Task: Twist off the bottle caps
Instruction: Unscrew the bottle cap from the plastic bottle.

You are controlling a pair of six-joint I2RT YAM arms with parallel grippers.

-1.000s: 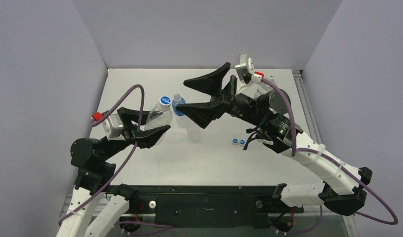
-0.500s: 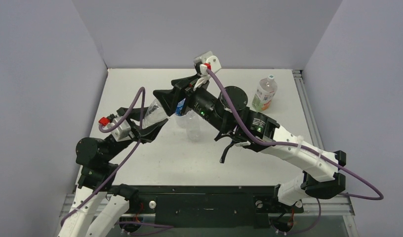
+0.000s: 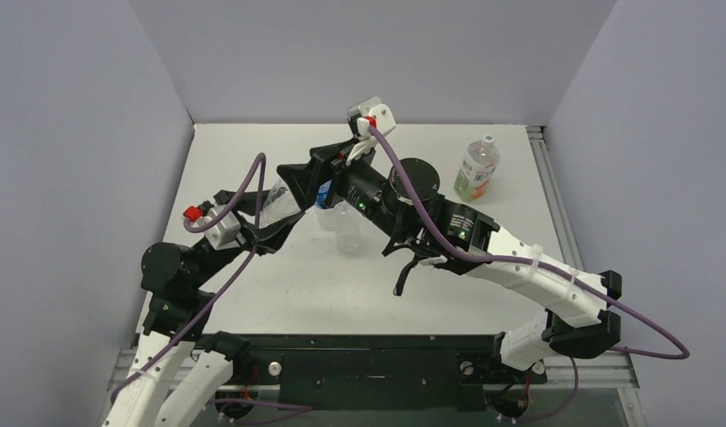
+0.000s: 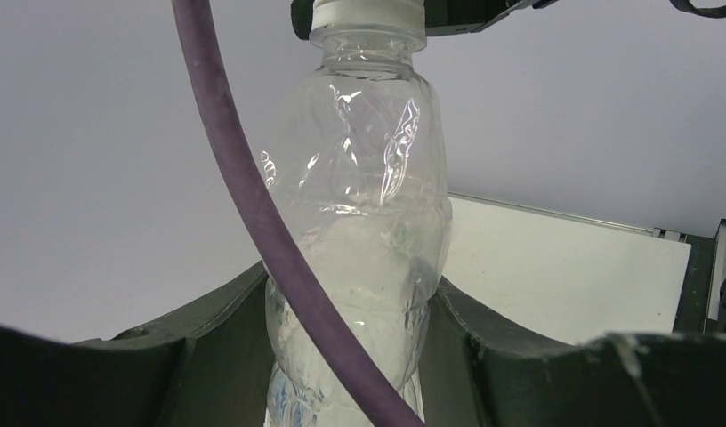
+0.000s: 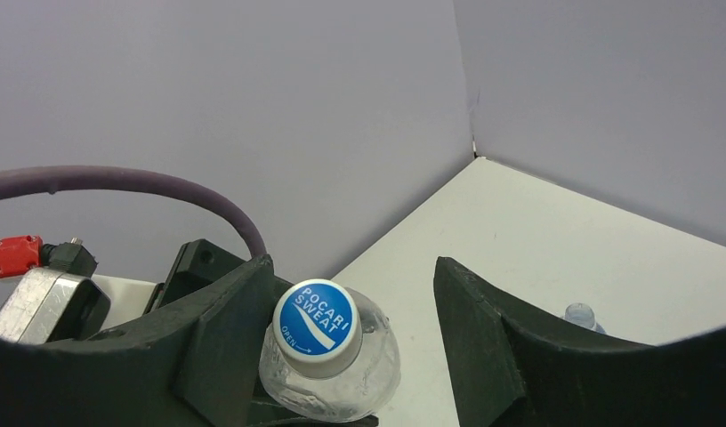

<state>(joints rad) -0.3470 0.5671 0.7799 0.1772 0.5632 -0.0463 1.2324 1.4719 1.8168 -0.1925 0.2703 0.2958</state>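
My left gripper [image 3: 269,215] is shut on a plain clear bottle [image 3: 275,197] and holds it upright; in the left wrist view the bottle [image 4: 359,222] is squeezed between the two black fingers [image 4: 208,347]. Its cap [image 5: 317,318], blue-topped with a white rim, is on. My right gripper [image 3: 295,176] is open with its jaws on either side of the cap [image 4: 368,11]; the left finger [image 5: 221,329] touches the cap, the right finger [image 5: 493,338] stands apart. The orange-and-green-labelled bottle [image 3: 477,169] with a white cap stands at the back right.
The blue-labelled bottle [image 3: 324,192] and another plain bottle [image 3: 349,233] stand under the right arm, partly hidden. An open clear bottle neck [image 5: 579,315] shows behind my right finger. Grey walls close in the table [image 3: 253,151] on three sides.
My right arm has swung left across the table and brought its open jaws around the held bottle's cap. The left arm has shifted slightly with the bottle. Two loose caps are now hidden by the right arm.
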